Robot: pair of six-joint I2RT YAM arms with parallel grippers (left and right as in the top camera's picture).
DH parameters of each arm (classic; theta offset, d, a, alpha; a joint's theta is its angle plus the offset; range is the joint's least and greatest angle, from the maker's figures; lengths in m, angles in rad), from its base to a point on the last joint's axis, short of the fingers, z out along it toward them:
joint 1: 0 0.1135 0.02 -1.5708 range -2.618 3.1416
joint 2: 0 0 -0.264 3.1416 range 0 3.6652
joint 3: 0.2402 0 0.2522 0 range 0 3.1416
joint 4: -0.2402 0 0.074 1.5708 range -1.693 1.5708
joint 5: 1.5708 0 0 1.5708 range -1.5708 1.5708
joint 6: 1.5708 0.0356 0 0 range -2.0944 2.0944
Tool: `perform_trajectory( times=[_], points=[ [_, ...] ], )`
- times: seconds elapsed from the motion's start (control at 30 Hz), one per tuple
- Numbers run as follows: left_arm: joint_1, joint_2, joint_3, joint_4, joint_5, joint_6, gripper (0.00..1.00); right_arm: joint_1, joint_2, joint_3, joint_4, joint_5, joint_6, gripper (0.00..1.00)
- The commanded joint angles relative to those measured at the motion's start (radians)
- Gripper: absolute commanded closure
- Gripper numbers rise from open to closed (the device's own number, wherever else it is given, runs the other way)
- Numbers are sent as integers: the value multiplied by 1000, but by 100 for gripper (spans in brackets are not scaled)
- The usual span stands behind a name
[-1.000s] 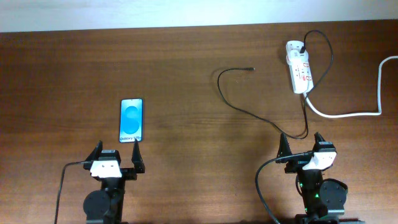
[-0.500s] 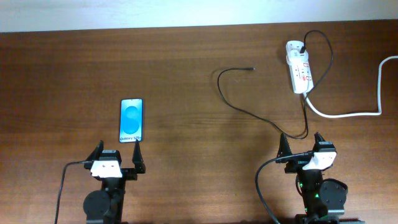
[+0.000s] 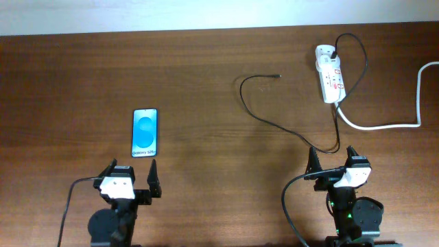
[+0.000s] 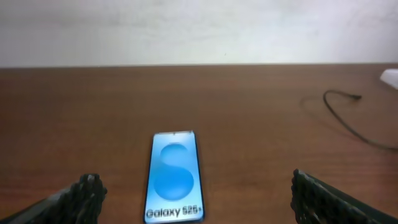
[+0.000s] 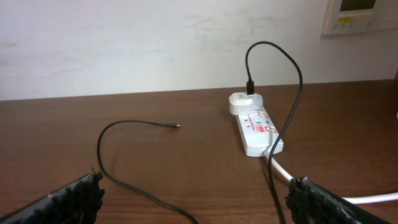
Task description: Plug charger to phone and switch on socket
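Note:
The phone (image 3: 145,132) lies flat on the wooden table, blue screen up, its "Galaxy" end toward my left gripper; it also shows in the left wrist view (image 4: 174,177). My left gripper (image 3: 132,173) is open and empty, just short of the phone. The charger cable (image 3: 274,123) loops across the table, its free tip (image 3: 278,76) lying loose, its other end plugged into an adapter on the socket (image 3: 330,75). In the right wrist view the cable (image 5: 124,180), tip (image 5: 178,127) and socket (image 5: 255,127) show. My right gripper (image 3: 331,156) is open and empty, near the cable.
The socket's thick white cord (image 3: 384,125) runs off to the right edge and also shows in the right wrist view (image 5: 298,180). A white wall (image 5: 155,43) rises behind the table's far edge, with a wall panel (image 5: 357,15) at top right.
My left gripper has drawn back a little from the phone, toward the near edge. The right arm, cable and socket have not moved.

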Motion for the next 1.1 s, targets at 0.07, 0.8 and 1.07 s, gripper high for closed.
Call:
perform_trajectory(
  times=[0.07,0.8,1.07],
  points=[
    [5,-3,85,-48,31,11,1,8,-6,-5,-6,12,4,2],
    [5,375,383,-263,95,8,1,8,-6,-5,-6,12,4,2],
    [5,678,635,-412,90,8,1,8,-6,-5,-6,12,4,2]
  ],
)
